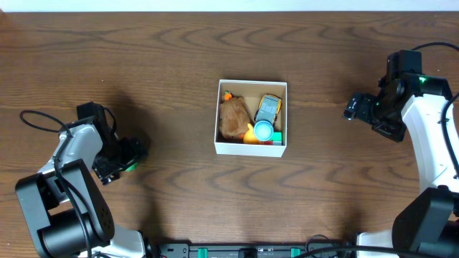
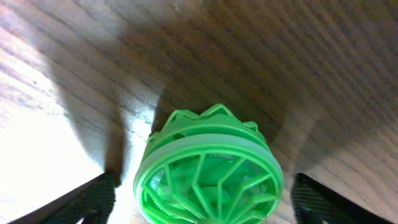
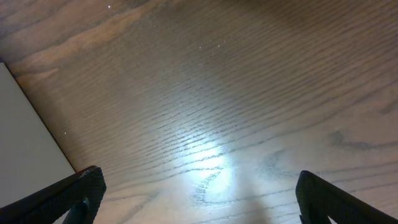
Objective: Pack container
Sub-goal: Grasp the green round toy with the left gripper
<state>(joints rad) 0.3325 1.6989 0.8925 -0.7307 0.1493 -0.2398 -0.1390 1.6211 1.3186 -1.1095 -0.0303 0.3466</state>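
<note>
The container, a small white box with low walls, sits mid-table. It holds a brown toy, a yellow and blue car, a yellow duck and a blue cup. My left gripper is low at the left of the table. In the left wrist view its fingers are open on either side of a green round ribbed toy standing on the wood, with small gaps at both sides. My right gripper is open and empty, right of the container, over bare wood.
A green and red block lies in the container's front right corner. A pale flat surface fills the left edge of the right wrist view; I cannot tell what it is. Cables run along the table's front edge.
</note>
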